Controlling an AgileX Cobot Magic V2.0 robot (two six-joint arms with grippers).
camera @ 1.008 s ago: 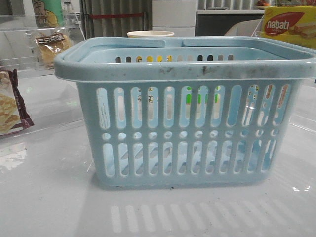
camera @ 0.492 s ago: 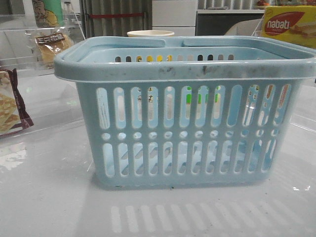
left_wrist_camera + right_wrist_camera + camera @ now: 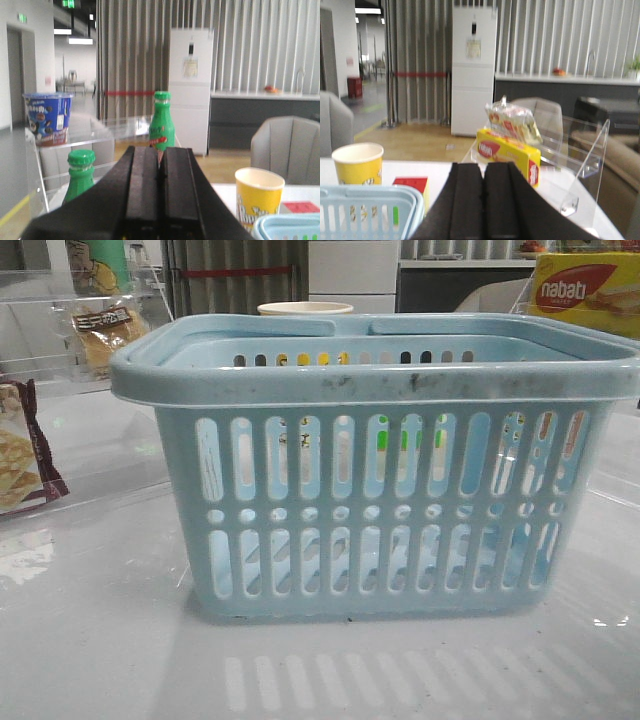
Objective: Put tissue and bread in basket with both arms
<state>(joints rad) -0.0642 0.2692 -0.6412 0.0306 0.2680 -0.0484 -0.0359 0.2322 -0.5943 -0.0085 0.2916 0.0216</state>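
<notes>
The light-blue slotted basket (image 3: 375,470) stands in the middle of the front view and fills most of it; its rim also shows in the left wrist view (image 3: 290,227) and the right wrist view (image 3: 365,200). The bread (image 3: 105,332), golden-brown in a clear bag with a dark label, sits on a clear shelf at the far left, behind the basket. A small white patch with dark marks, perhaps the tissue (image 3: 293,436), shows through the slots. My left gripper (image 3: 160,150) is shut and empty. My right gripper (image 3: 484,165) is shut and empty. Neither gripper shows in the front view.
A maroon-edged snack packet (image 3: 20,460) lies at the left. A yellow paper cup (image 3: 305,309) stands behind the basket. A yellow Nabati box (image 3: 585,290) is at the far right on a clear stand. Two green bottles (image 3: 162,122) and a blue tub (image 3: 47,117) stand at the left.
</notes>
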